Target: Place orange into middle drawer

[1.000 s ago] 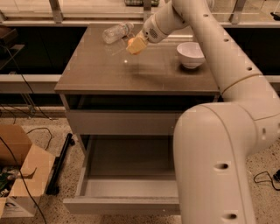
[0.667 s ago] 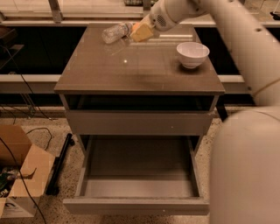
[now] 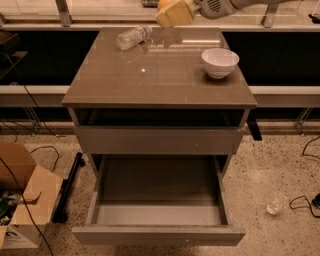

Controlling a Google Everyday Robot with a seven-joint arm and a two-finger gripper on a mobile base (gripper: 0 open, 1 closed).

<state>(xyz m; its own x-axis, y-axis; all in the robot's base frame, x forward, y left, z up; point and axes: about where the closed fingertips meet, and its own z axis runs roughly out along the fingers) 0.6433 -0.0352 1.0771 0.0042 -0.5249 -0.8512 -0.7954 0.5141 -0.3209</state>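
The orange (image 3: 163, 4) shows at the top edge of the camera view, partly hidden between the cream fingers (image 3: 175, 14) of my gripper (image 3: 170, 10). The gripper is shut on it and holds it high above the back of the cabinet top (image 3: 150, 80), near the lying bottle. The middle drawer (image 3: 160, 200) stands pulled out at the bottom of the view, with a bare grey floor. It is far below and in front of the gripper.
A clear plastic bottle (image 3: 133, 37) lies at the back left of the cabinet top. A white bowl (image 3: 220, 61) stands at the right. A cardboard box (image 3: 22, 200) and cables are on the floor at left, and a small clear object (image 3: 275, 204) at right.
The gripper has risen with the orange to the top edge of the view. The arm, which filled the right side before, is now almost out of view.
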